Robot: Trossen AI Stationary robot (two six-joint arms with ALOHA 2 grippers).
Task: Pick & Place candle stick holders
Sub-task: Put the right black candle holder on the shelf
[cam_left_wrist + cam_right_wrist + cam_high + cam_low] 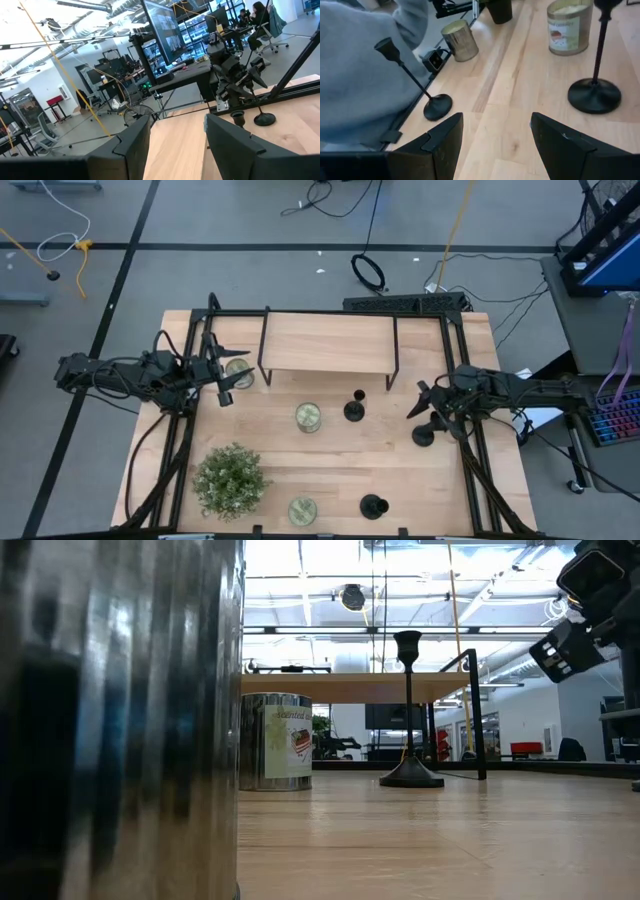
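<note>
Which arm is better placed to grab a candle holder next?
The right. Its gripper, jaws open, hovers beside the matte-black candle stick holder at the wooden table's right edge. The left gripper sits far across, near a metallic candle tin.

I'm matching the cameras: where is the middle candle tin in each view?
High: candle tin, table centre.
Low: left of centre.
Left wrist: not in it.
Right wrist: top right.
Landmark: the candle stick holder beside it, also seen in the low and right wrist views.
</note>
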